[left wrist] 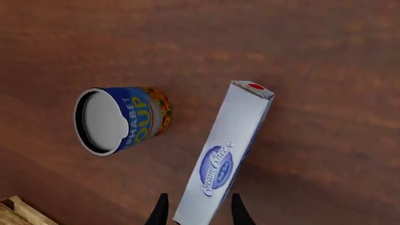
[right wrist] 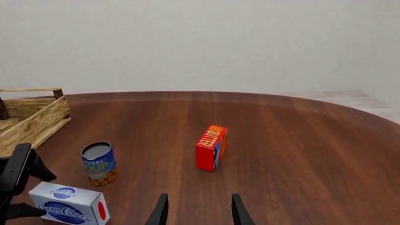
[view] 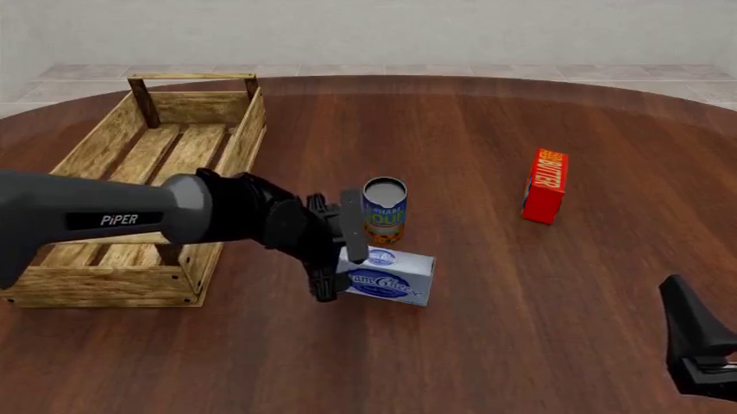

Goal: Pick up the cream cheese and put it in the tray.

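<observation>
Cream cheese: the cream cheese (view: 388, 276) is a small white box with a blue oval on it. It sits on the tabletop (view: 495, 328), just in front of the soup can (view: 385, 210) and to the right of the tray (view: 150, 198). It is not in the tray yet.

Left gripper: the left gripper (view: 342, 250) is at the box's left end. In the left wrist view, the box (left wrist: 225, 150) runs between the two dark fingers (left wrist: 159, 213), one on each side. The fingers look spread around the box. Whether they press on it yet, the pictures do not show clearly. It looks like the arm came down from above so the fingers can take the box across its thin sides.

Right gripper: the right gripper (view: 696, 341) waits at the near right edge of the tabletop, well away from everything. Its fingers (right wrist: 161, 211) are apart and hold nothing. It seems parked there so it stays out of the way.

Tray: the big wooden tray sits on the left, beside the left arm, so the trip should be short.

Other things: the can stands upright, just behind the box. The fingers must not knock it over. The red box (view: 544, 185) stands far off on the right.

Next step: close on the box, lift it, then carry it left over the tray.
</observation>
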Available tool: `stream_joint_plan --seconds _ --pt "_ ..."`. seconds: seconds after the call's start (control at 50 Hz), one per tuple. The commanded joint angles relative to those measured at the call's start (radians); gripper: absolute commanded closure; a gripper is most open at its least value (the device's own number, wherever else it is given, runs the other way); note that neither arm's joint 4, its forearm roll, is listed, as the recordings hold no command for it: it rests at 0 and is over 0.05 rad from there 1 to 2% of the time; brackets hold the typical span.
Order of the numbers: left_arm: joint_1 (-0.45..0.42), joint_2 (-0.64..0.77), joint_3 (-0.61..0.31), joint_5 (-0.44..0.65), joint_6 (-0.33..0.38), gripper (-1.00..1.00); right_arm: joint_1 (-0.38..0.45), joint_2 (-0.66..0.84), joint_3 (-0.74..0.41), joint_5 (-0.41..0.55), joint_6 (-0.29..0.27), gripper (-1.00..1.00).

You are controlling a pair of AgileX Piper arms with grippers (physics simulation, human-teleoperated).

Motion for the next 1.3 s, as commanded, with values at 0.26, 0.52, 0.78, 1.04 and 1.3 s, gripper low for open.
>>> stream_joint_plan --seconds 0.26,0.52,0.78,1.04,1.3 --pt "-0.03 -0.042 0.004 0.015 -0.02 1.0 -0.002 -0.007 0.01 -0.004 0.001 -1.0" --pt "-0.089 -0.114 0.128 -0.103 -0.039 1.0 -0.003 -0.002 0.011 -0.01 0.001 -1.0" --pt "-0.139 -0.212 0.206 -0.153 -0.058 1.0 -0.004 0.009 0.027 -0.036 0.002 -1.0" --pt "-0.092 -0.249 0.157 -0.151 -0.134 1.0 -0.004 0.006 0.031 -0.038 0.003 -1.0" --pt "-0.084 -0.308 0.188 -0.176 -0.181 1.0 -0.003 -0.001 0.017 -0.017 0.002 -1.0"
